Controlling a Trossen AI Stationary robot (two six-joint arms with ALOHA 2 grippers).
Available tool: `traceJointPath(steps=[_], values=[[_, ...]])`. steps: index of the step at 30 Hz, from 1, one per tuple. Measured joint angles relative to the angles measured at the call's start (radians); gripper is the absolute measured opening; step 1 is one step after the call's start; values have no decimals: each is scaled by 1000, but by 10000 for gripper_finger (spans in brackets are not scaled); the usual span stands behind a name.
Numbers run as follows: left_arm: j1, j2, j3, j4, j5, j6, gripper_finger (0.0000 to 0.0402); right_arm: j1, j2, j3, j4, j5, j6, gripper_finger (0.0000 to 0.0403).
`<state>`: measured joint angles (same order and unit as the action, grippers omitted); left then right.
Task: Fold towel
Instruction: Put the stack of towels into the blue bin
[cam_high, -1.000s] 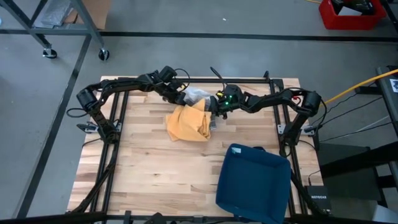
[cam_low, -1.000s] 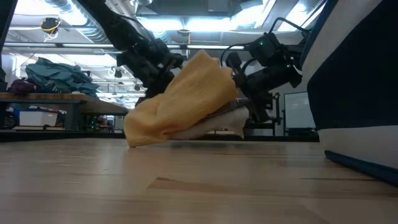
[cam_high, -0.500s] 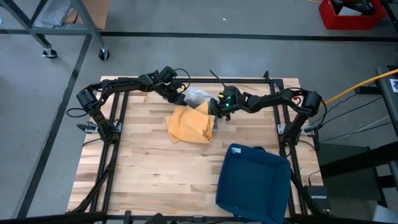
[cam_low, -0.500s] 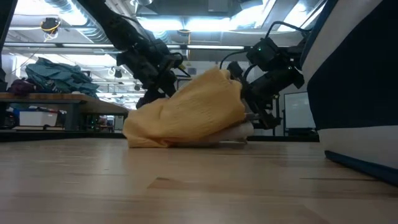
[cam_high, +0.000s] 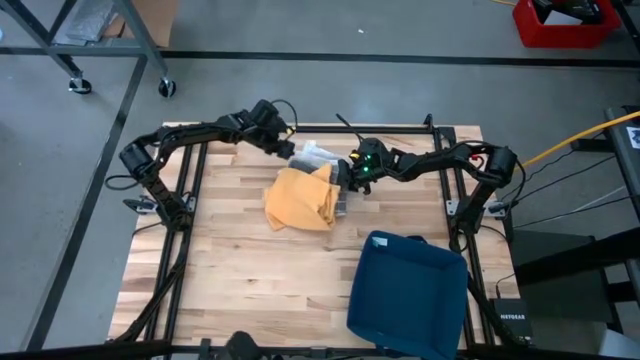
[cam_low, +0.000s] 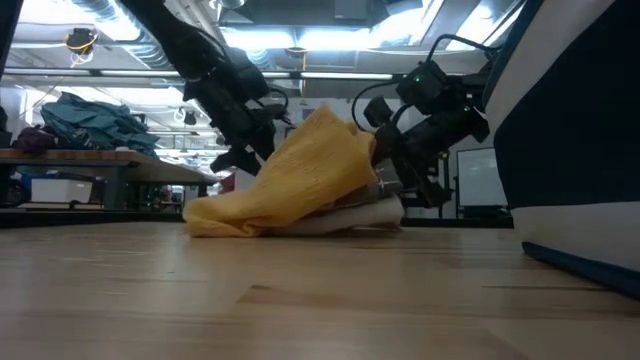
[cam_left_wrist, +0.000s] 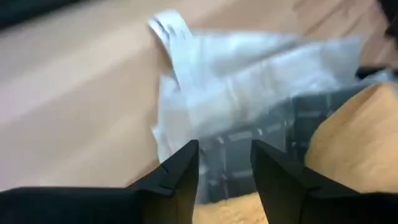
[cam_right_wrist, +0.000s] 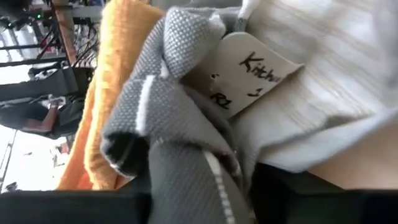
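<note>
Now that both arms have let go, I see the blue bin (cam_high: 408, 293) sitting nearest me at the front right of the wooden table (cam_high: 240, 280), untouched, and past it the orange towel (cam_high: 300, 197) lying slumped in a loose heap near the middle of the far half, lower and wider than it was a second ago, when it was bunched up between the two arms. Under its far edge a grey-and-white cloth (cam_left_wrist: 249, 118) pokes out, with a paper tag (cam_right_wrist: 245, 71) showing close to my right wrist camera. My right gripper (cam_high: 345, 177) sits right at the towel's right edge, and its jaws stand partly open with the grey-and-white cloth between them. Farther back, my left gripper (cam_left_wrist: 225, 163) has pulled away a little from the towel; its two fingers stand apart with nothing between them, hovering over the pale cloth. I judge that a fold has just been dropped in place, but the heap looks rumpled rather than flat, so I expect more smoothing or another fold is needed.
</note>
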<state>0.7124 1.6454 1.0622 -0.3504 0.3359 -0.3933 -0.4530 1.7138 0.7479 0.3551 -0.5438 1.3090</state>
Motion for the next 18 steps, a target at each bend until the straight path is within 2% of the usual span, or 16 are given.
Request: traceJointPath(steps=[3,10,18], values=[[41,-24,1,25,31,0,124,-5,0,0,-17,29,0,132],[63,-95,2,45,264,37,106,-26,0,0,-77,97,-12,127],[9,-114,2,29,288,157,93,-99,-36,0,-89,129,-35,127]])
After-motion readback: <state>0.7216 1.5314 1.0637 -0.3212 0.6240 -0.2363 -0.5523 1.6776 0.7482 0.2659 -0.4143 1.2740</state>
